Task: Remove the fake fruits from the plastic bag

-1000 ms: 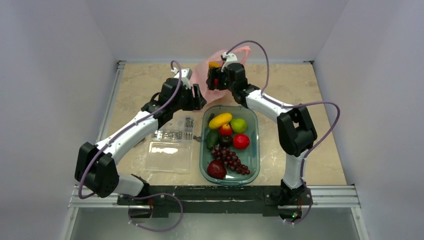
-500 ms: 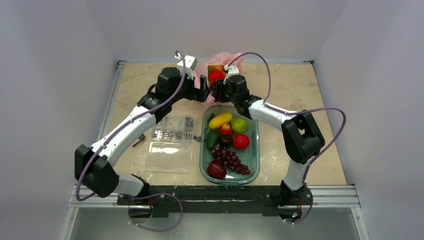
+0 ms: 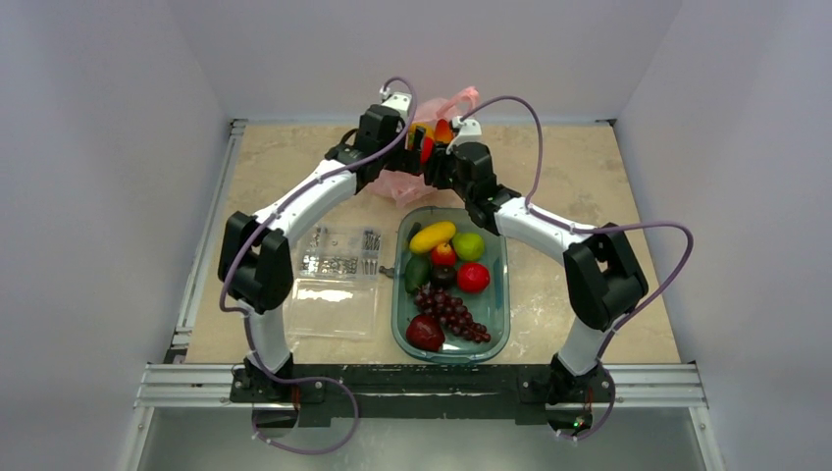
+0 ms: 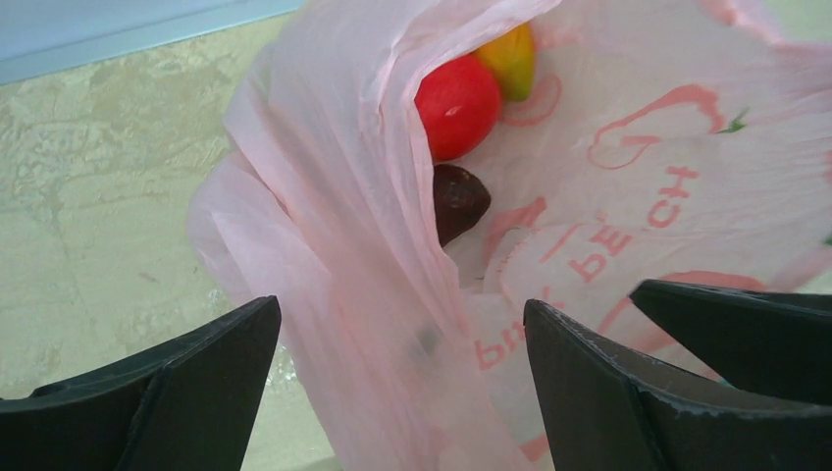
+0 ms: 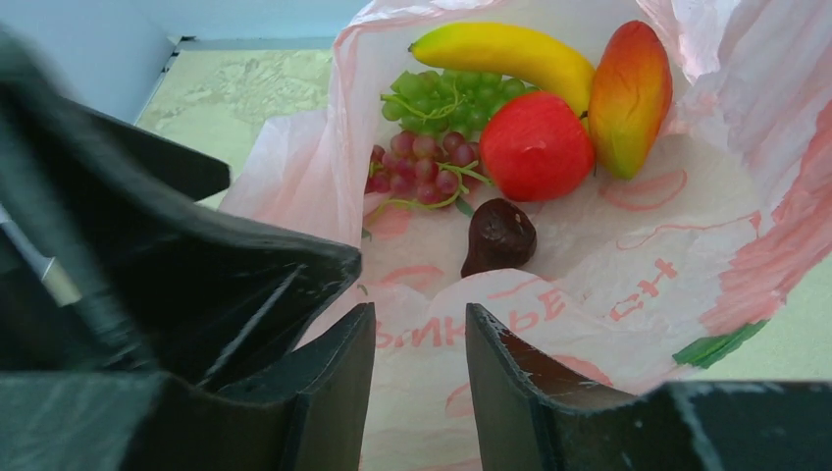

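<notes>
The pink plastic bag [image 3: 461, 98] lies at the back centre with its mouth open toward me. In the right wrist view the bag [image 5: 687, 226] holds a yellow banana [image 5: 500, 49], a green grape bunch [image 5: 442, 98] with reddish grapes below it, a red apple [image 5: 535, 145], a mango [image 5: 630, 93] and a dark plum [image 5: 500, 235]. My left gripper [image 4: 397, 309] is wide open astride a fold of the bag's left side [image 4: 334, 196]. My right gripper [image 5: 420, 312] is narrowly open over the bag's near rim, close beside the left gripper [image 5: 196, 275].
A green tray [image 3: 501, 294] with several other fruits sits just in front of the bag. A clear box of metal hardware [image 3: 338, 255] and its lid [image 3: 334, 309] lie left of the tray. The back wall is right behind the bag.
My left arm has swung back and to the right, bringing its gripper up to the bag's left side. My right gripper has shifted slightly right at the bag's mouth.
</notes>
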Controlling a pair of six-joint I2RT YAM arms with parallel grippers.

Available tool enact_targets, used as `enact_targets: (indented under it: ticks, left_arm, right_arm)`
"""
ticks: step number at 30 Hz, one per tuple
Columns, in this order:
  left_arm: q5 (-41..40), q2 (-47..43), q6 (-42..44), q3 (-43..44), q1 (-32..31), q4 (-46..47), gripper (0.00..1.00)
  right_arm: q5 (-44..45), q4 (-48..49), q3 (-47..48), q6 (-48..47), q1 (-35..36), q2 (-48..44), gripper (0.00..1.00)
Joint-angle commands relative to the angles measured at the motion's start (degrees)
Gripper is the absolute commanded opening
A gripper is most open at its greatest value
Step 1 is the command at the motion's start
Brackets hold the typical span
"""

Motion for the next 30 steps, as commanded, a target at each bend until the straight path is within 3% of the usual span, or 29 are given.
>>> enact_targets:
  ticks: [1,7,10,12,13,14,15,21,27,30]
  left_arm:
    - [-1.9,2.9,0.9,3.1,1.3,2.8,0.91]
    - [1.2,9.1,0.7,8.6,2.1,4.2,0.88]
    - [3.4,12.9,2.1,14.8,2.7,0.8,0.78]
    - [6.7,15.3,3.2,20.1,3.6,-3.0,0.61]
    - [8.7,16.2,3.4,22.8,4.6,-5.1,0.47]
    - [10.1,16.4,3.3,25.0,5.2,-6.9,0.16]
    - [10.4,16.0,2.9,26.6,6.0,-9.2,0.0]
    - [27.2,7.5,2.0,26.0,10.6,-10.5,0.0]
    - [47.0,0.0,-13.9,17.1,17.0,0.7,0.0]
    - [49.7,2.3,-15.2,20.4,17.3,-7.9,0.0]
  right_arm:
    - [1.3,5.2,-1.6,-1.5,-0.2,0.2,0.37]
    - [-0.6,5.0,-1.6,-1.4,-0.1,1.6,0.37]
    - [-0.7,5.2,-1.6,-1.4,-0.2,2.4,0.37]
    - [-0.9,5.0,-1.1,-1.6,-0.2,3.2,0.37]
    - [-0.9,4.7,-0.8,-1.6,-0.2,3.7,0.37]
    - [-0.9,4.6,-0.6,-1.6,-0.2,4.1,0.37]
    - [-0.9,4.8,-0.6,-1.6,-0.1,4.5,0.37]
    - [-1.0,6.7,-1.5,-0.3,-0.1,6.6,0.36]
    - [-5.2,7.9,-1.6,4.0,0.1,8.2,0.36]
    - [-5.3,8.5,-1.0,4.9,0.0,8.3,0.36]
